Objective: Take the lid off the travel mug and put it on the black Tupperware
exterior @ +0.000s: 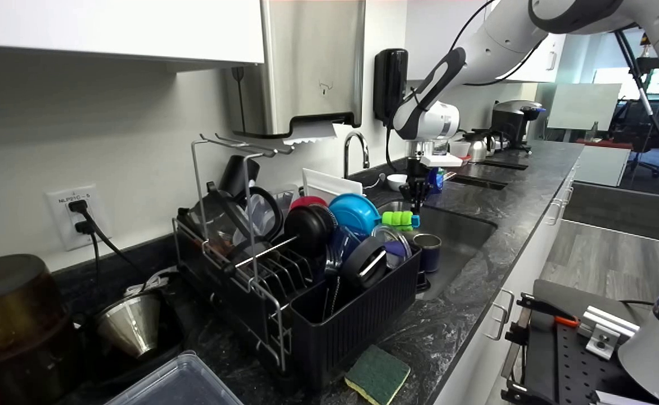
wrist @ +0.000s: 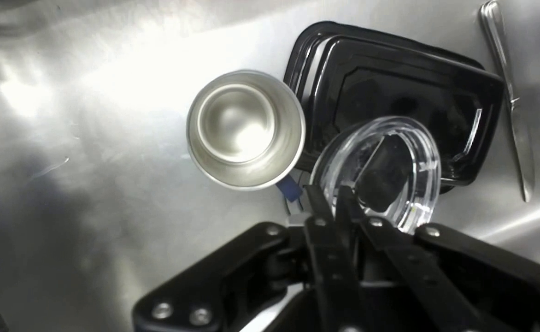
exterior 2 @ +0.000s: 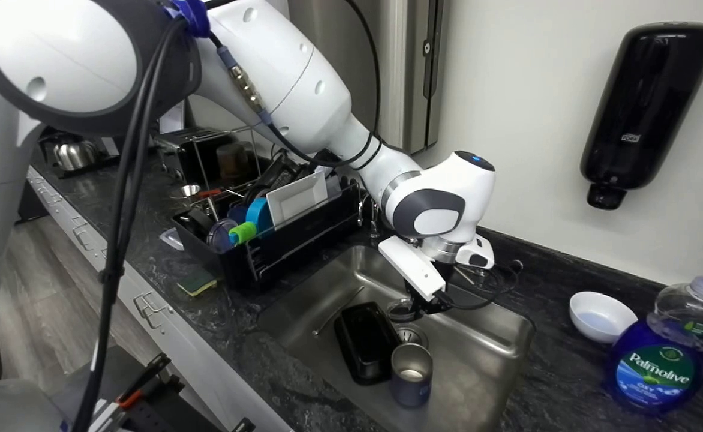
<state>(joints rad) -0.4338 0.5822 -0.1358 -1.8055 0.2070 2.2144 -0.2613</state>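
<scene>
The travel mug [wrist: 244, 131] is navy with a bare steel inside and stands open and upright in the sink; it also shows in both exterior views [exterior: 428, 253] [exterior 2: 411, 381]. The black Tupperware [wrist: 403, 87] lies beside it, apparently base up, also in an exterior view [exterior 2: 366, 342]. The clear lid with a black slider [wrist: 385, 175] is tilted at my gripper [wrist: 330, 190]. The fingers are nearly closed around the lid's near edge and hold it above the sink, overlapping the Tupperware's corner in the wrist view. The lid shows in an exterior view [exterior 2: 399, 309].
A knife [wrist: 509, 97] lies in the sink [exterior 2: 471, 354] beyond the Tupperware. A full black dish rack [exterior: 357, 315] stands on the counter beside the sink. A white bowl [exterior 2: 602, 318] and a blue soap bottle [exterior 2: 654, 372] stand on the opposite side.
</scene>
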